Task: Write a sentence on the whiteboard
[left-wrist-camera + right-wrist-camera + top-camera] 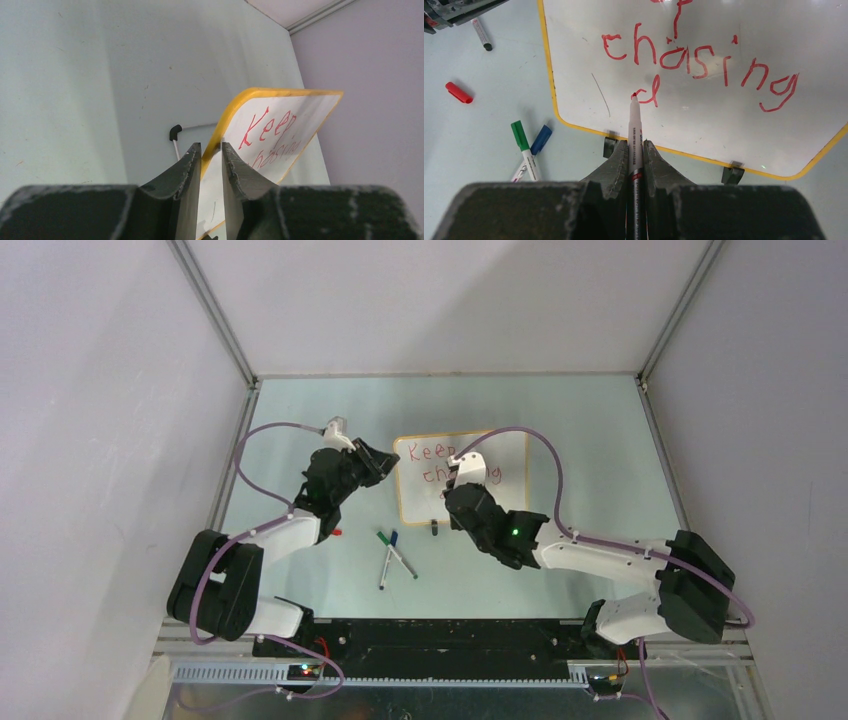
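Left claw (211, 148) clamps whiteboard (300, 120) edge. Right claw (634, 146) grips red marker (634, 120), tip at the "d" of the sentence (698, 62).

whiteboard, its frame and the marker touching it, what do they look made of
Whiteboard: glossy white coated panel, likely; it shows soft light reflections. Frame: smooth yellow-orange rim, probably plastic, with rounded corners. Marker: white plastic-looking barrel with printed text, red tip.

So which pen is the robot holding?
The white red-tipped marker, in the jaws of the right gripper; the green-capped marker and blue-capped marker lie on the table.
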Controlling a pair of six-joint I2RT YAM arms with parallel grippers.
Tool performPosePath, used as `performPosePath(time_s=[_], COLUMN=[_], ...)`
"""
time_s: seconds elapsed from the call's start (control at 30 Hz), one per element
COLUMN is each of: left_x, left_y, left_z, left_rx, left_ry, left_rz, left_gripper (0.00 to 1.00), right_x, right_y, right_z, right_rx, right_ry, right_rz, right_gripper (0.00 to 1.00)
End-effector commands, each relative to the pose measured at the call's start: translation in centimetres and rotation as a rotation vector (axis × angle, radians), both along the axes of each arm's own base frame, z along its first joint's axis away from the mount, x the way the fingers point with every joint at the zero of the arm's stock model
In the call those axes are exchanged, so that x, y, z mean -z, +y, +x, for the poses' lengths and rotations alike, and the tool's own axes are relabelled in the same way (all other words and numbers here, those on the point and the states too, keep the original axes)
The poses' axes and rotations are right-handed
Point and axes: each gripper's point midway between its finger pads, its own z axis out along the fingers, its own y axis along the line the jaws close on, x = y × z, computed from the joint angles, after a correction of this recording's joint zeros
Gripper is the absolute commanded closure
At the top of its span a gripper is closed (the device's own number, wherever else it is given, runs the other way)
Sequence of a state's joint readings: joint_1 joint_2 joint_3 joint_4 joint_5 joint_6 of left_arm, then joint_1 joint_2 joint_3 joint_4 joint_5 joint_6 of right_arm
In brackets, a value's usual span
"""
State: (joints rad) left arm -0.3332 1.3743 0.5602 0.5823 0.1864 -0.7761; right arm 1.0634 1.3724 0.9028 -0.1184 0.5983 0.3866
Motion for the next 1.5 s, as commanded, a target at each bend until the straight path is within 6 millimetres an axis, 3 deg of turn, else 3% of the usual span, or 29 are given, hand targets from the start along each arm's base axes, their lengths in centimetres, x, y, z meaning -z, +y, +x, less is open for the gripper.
performPosePath(time_s=[0.0,0.23,0.5,0.7,1.47], left_x=[-3.0,-3.1,-3.0,-3.1,-3.0], left_y=[0.0,-0.1,-0.3,-0.3,-0.2], left_z=[1.0,1.0,1.0,1.1,1.1], left_rx=[-0.004,0.004,0.014,0.012,0.007], left_ry=[-0.093,-0.097,-0.096,-0.096,-0.093], left_rz=[0.000,-0.004,-0.014,-0.014,-0.010], left_gripper=[0.71,0.64,0.68,0.73,0.73], right_x=[-1.5,-1.5,-1.0,0.1,1.7], right_y=[-0.2,-0.3,-1.5,-1.3,-1.9], right_z=[0.6,0.7,1.0,1.1,1.7], right_rx=[0.028,0.038,0.082,0.062,0.069], right_ry=[-0.055,-0.057,-0.046,-0.009,0.038], right_rz=[0.034,0.032,0.008,0.001,-0.022], right_gripper=[1.00,1.00,1.00,1.00,1.00])
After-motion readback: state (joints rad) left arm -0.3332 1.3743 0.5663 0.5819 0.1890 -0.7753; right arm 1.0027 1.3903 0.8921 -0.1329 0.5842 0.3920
